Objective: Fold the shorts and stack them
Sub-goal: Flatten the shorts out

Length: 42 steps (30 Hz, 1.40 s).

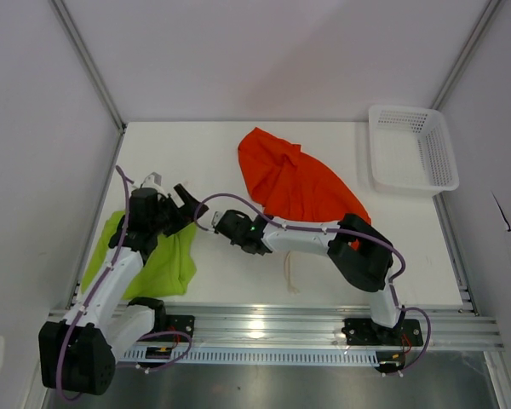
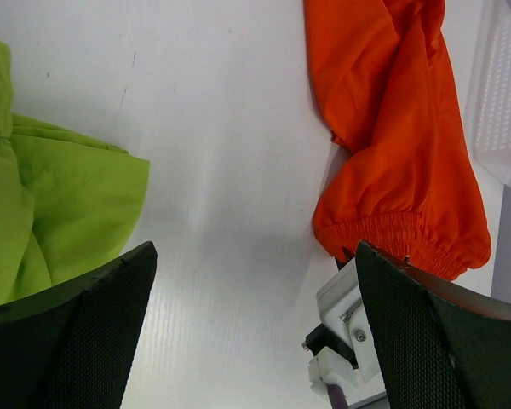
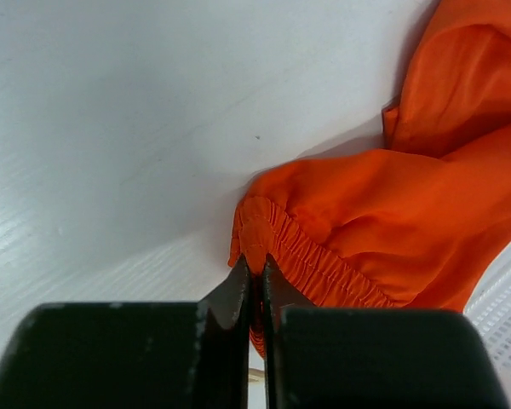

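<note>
The white table (image 1: 204,162) fills the booth. The orange-red shorts (image 1: 294,179) lie crumpled across its middle, running from the far centre down under the right arm. The lime green shorts (image 1: 157,260) sit bunched at the near left edge, partly under the left arm. A white mesh basket (image 1: 413,115) stands in the far right corner. The left gripper (image 2: 254,256) hangs over bare table between the two pairs, its jaws wide apart. The right gripper (image 3: 255,281) has its jaws shut at the orange-red pair's elastic hem. A pale drawstring (image 1: 291,274) trails just below the right forearm.
</note>
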Each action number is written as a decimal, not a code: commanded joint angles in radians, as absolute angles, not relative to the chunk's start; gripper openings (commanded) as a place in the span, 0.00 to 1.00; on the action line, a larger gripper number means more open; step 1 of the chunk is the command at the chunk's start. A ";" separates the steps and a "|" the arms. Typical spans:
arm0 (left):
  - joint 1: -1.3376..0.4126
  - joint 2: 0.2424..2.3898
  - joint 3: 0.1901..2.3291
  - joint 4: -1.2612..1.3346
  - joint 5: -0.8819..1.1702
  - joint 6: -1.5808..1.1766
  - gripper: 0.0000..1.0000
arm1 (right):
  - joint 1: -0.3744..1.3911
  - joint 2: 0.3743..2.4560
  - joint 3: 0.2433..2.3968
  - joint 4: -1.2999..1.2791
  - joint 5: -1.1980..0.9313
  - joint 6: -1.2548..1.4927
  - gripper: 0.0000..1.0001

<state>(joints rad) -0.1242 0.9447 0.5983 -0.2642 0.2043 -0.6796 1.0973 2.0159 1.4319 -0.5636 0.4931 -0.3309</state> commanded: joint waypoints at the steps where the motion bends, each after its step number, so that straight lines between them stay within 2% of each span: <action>1: -0.074 0.928 0.624 -0.261 0.262 -0.663 0.99 | 1.066 1.947 1.388 -0.509 0.569 -0.311 0.00; 10: 0.035 0.920 0.614 -0.232 0.354 -0.712 0.99 | 1.037 1.671 1.218 -0.273 0.621 -0.311 0.00; 16: 0.012 0.933 0.589 -0.175 0.377 -0.701 0.99 | 0.942 1.462 1.186 -0.226 0.399 -0.187 0.00; 21: -0.187 0.994 0.612 -0.101 0.301 -0.657 0.99 | 0.751 1.255 1.207 -0.239 0.200 -0.028 0.00; 24: -0.302 1.060 0.608 0.041 0.291 -0.643 0.99 | 0.611 1.166 1.233 -0.268 0.071 0.041 0.00; 30: -0.532 1.222 0.721 0.198 0.170 -0.476 0.97 | 0.470 1.155 1.345 -0.402 -0.084 0.074 0.00; 36: -0.594 1.345 0.807 0.248 0.019 -0.368 0.98 | 0.414 1.147 1.341 -0.413 -0.158 0.092 0.00; 42: -0.630 1.404 0.812 0.417 0.048 -0.162 0.98 | 0.364 1.152 1.338 -0.408 -0.224 0.109 0.00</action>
<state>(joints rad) -0.5980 1.3945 0.7940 0.2531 0.0731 -0.3420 0.3828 1.1576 1.3075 -0.4389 -0.1577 0.0868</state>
